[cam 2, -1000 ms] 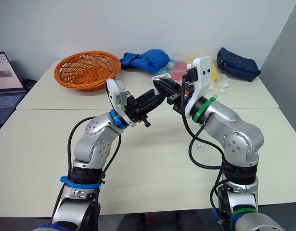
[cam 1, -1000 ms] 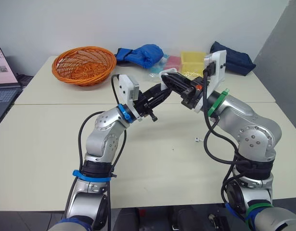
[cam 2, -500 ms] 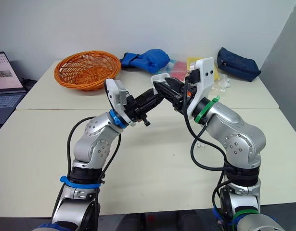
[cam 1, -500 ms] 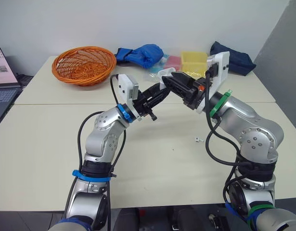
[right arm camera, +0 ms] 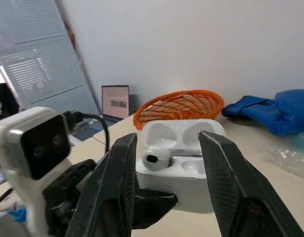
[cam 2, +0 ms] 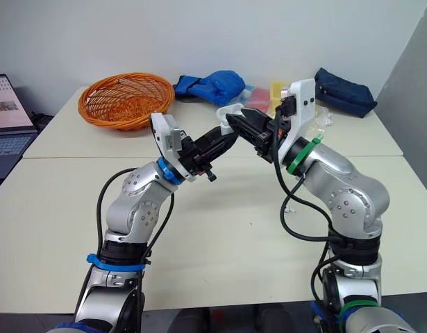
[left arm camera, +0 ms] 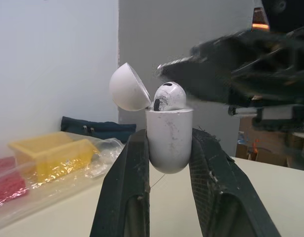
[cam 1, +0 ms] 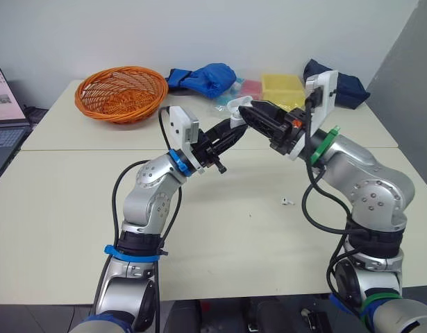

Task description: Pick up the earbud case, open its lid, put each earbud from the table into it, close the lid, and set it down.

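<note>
Case (left arm camera: 169, 138) is off the table, clamped upright in the left gripper (cam 1: 229, 132), lid (left arm camera: 128, 88) swung open. One earbud (left arm camera: 169, 96) sits in it; the other slot (right arm camera: 194, 167) looks empty. Right gripper (cam 1: 253, 116) hovers just beside the case, fingers apart and empty. Left to do, I judge: fetch the second earbud (cam 1: 285, 201) from the table (cam 1: 220, 229), close, set down. Whether the first is fully seated is hard to tell.
</note>
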Robot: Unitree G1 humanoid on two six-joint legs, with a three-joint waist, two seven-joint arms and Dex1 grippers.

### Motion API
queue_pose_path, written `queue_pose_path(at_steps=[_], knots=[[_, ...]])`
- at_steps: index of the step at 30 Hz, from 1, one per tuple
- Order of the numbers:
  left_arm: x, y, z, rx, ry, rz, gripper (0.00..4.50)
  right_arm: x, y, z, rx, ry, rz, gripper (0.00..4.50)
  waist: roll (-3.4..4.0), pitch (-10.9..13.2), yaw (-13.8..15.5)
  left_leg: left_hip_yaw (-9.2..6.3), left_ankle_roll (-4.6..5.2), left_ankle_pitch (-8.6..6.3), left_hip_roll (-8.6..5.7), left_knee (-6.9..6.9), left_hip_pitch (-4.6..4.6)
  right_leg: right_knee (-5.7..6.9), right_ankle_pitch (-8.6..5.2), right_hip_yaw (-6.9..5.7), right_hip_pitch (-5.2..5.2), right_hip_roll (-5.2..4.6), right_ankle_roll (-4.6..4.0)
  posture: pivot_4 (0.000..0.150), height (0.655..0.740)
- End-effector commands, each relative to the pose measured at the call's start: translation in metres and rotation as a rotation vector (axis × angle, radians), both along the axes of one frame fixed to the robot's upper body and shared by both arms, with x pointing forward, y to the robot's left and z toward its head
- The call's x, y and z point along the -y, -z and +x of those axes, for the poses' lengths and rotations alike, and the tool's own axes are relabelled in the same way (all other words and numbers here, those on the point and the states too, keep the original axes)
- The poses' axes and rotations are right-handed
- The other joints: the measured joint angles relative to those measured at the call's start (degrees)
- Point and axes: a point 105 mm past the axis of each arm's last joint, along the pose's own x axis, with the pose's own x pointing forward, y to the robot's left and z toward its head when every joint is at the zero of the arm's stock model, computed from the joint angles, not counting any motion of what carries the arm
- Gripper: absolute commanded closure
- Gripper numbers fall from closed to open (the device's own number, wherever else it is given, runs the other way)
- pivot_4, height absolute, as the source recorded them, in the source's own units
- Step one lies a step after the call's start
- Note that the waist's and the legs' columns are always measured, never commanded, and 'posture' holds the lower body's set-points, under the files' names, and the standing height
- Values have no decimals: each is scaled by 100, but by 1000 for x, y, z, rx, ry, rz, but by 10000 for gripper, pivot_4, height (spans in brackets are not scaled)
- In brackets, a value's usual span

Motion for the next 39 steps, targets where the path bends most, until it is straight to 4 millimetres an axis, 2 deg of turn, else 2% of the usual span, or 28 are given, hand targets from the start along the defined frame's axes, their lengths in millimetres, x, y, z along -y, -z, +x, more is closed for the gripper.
queue_pose_path(at_steps=[1, 5, 6, 7, 12, 15, 21, 29, 39], knots=[[-8, -11, -4, 63, 1, 3, 37737, 14, -26, -20, 82, -84, -38, 24841, 0, 0, 1, -1, 1, -1, 0, -2, 0, -2, 0, -1, 0, 0, 0, 1500, 7400], [-13, -8, -3, 67, 5, 26, 37737, 36, -16, -19, 20, -90, -157, 24841, 0, 0, 4, -1, 4, -3, 1, -7, 0, -11, 0, -2, 1, 0, -1, 1500, 7400], [-15, -8, -4, 70, 4, 30, 37737, 43, -4, -17, -17, -74, -207, 24841, 0, 0, 6, 0, 5, -3, 1, -8, 0, -11, -1, -1, 1, 0, -1, 1500, 7400], [-17, -8, -3, 72, -1, 34, 37737, 52, 19, -11, -75, -40, -312, 24841, 0, 0, 8, 0, 5, -3, 0, -8, 0, -14, -1, -2, 1, 0, -1, 1500, 7400], [-16, -10, -3, 78, -1, 33, 37737, 85, 101, -1, -197, 22, -622, 24841, 0, 0, 16, 4, 18, -11, 0, -16, -3, -56, 3, 0, 14, -2, 5, 1500, 7400], [-15, -9, -4, 79, 0, 33, 37737, 91, 132, 4, -245, 30, -690, 24841, 0, 1, -7, 14, 23, -14, -1, -14, -5, -61, 4, 10, 10, -2, 8, 1500, 7400], [-17, -10, -6, 75, -13, 36, 37737, 104, 173, 11, -253, 27, -860, 24841, 0, 1, 7, 3, 23, -14, 1, -15, -3, -57, 4, 1, 11, 3, 8, 1500, 7400], [-20, -10, -9, 70, -30, 44, 37737, 102, 188, 15, -234, -17, -925, 24841, 0, 1, 12, 5, 23, -14, -1, -13, -1, -56, 4, 3, 12, 1, 8, 1500, 7400], [-19, -11, -10, 70, -25, 48, 37737, 94, 192, 18, -222, -29, -937, 24841, 0, 1, 13, 6, 23, -14, -1, -8, 1, -51, 4, 4, 15, 1, 8, 1500, 7400]])
